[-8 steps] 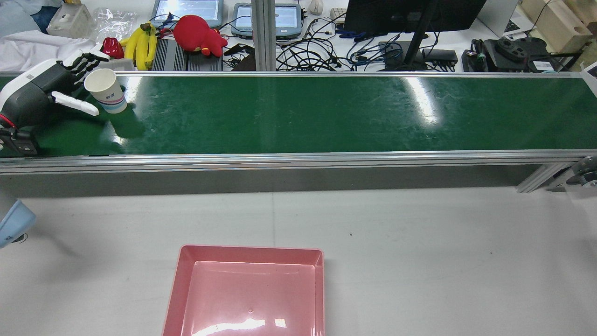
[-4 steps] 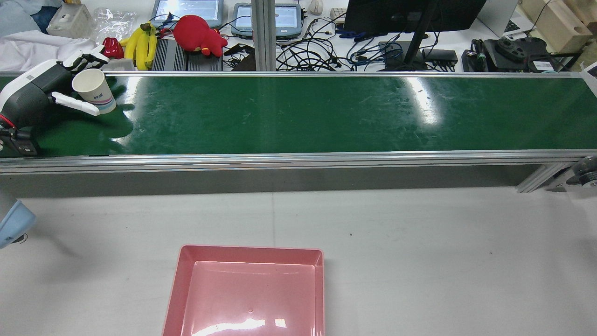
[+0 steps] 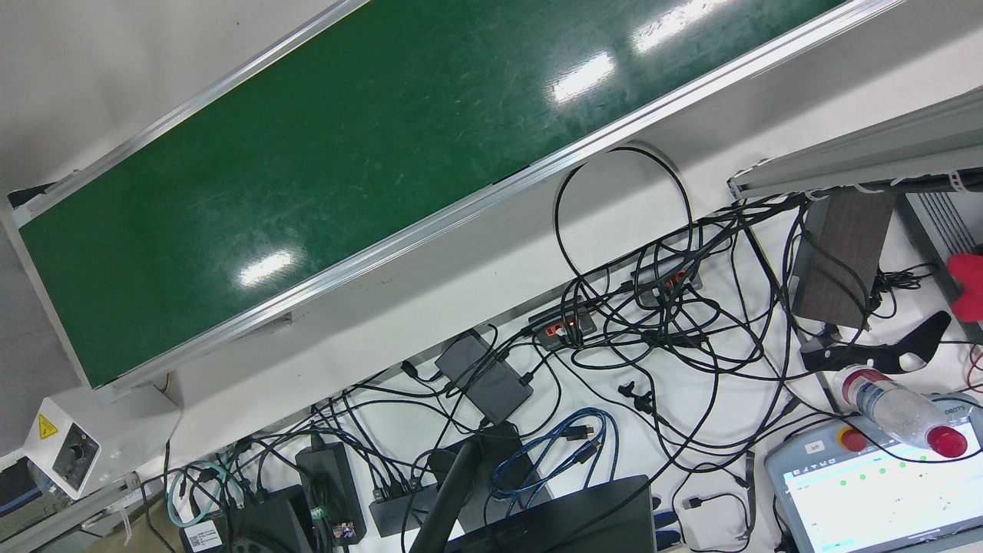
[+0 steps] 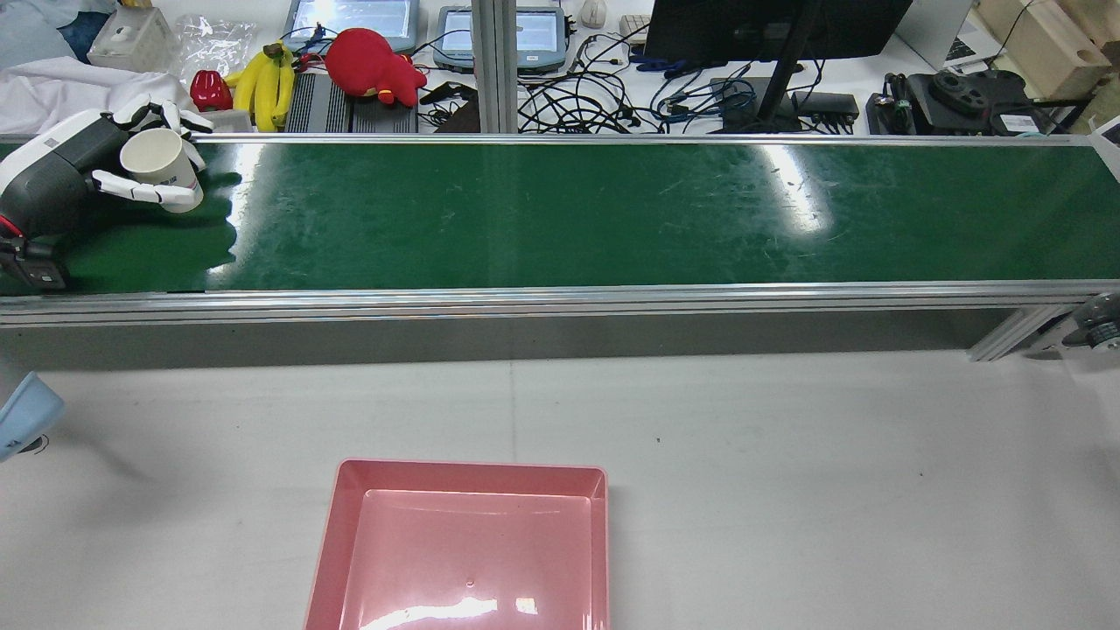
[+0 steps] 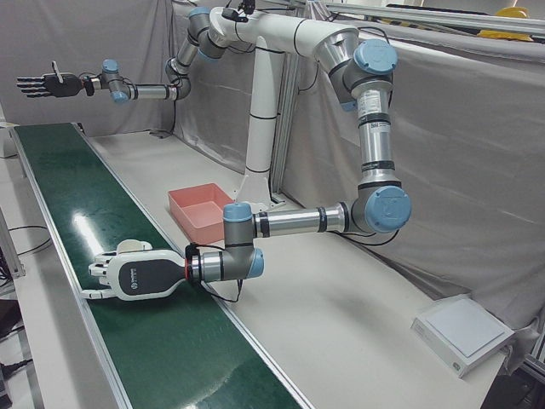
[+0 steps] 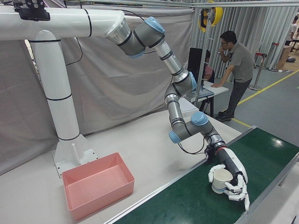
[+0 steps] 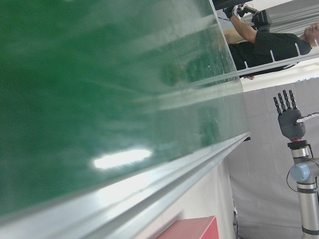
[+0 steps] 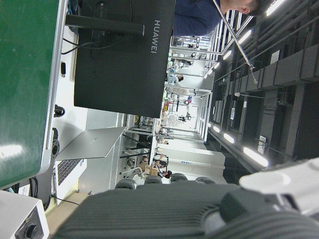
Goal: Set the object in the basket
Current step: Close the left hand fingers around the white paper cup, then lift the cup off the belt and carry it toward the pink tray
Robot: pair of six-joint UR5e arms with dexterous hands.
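At the far left end of the green conveyor belt (image 4: pixel 612 210), the left robot hand (image 4: pixel 87 171) had its fingers (image 4: pixel 131 190) wrapped around a white paper cup (image 4: pixel 157 168), which stood upright. A pink basket (image 4: pixel 337 525) sat on the grey counter (image 4: pixel 787 481) nearer the camera. Bananas (image 4: pixel 265 83) and a red plush toy (image 4: pixel 372 66) lay beyond the belt.

A long green conveyor belt (image 4: pixel 560 214) with aluminium side rails runs across the far part of the station. At its left end, near the far rail, 1 white paper cup (image 4: pixel 161 171) stands upright on the belt. Beside the belt's near rail lies a pale grey tabletop (image 4: pixel 787 490). On it, at the near edge and left of the middle, sits 1 pink basket (image 4: pixel 465 547), well apart from the belt.
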